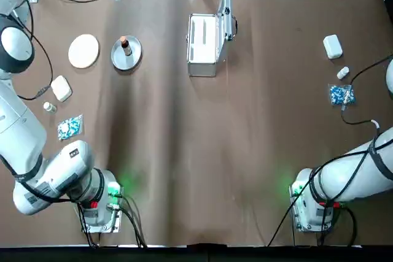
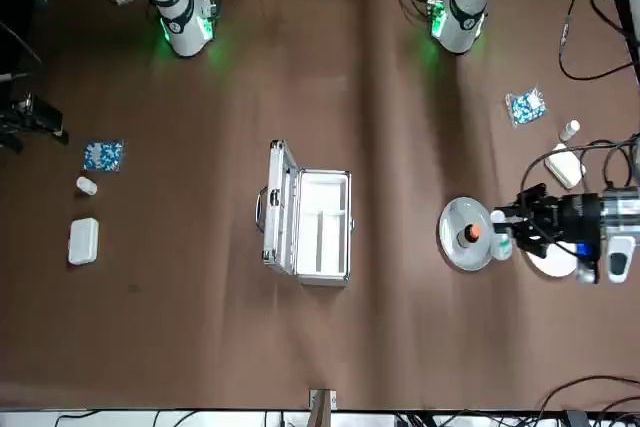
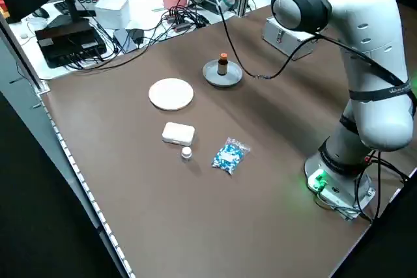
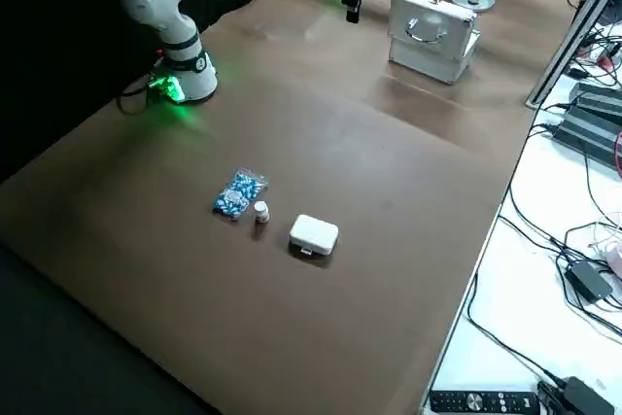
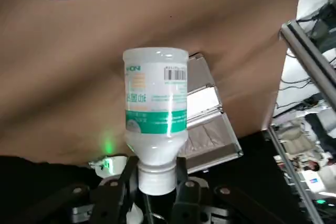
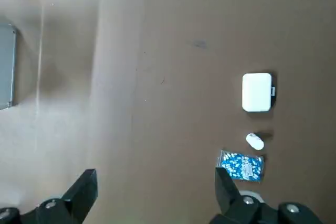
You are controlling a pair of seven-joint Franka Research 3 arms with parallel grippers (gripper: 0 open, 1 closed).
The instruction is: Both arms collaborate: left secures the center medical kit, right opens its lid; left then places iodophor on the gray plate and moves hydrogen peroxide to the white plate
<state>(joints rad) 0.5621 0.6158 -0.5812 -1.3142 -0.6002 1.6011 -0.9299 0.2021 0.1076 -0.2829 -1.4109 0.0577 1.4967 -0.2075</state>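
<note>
Your left hand (image 5: 156,167) gripped the white, green-labelled plastic bottle (image 5: 156,93) by its cap end near both plates, probably for setting down on the flat cream-white disc (image 1: 83,51). The brown iodophor bottle (image 1: 126,45) stood on the rimmed gray dish (image 1: 134,61), its goal. The ribbed silver metal case (image 2: 322,217) lay open, needing neither hand; your right hand (image 6: 156,171) idled open over the table's right side.

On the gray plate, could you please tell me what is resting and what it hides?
The iodophor stands upright on the gray plate, its orange-red cap uppermost. The patch of plate directly beneath the bottle is covered, so it cannot be seen.
</note>
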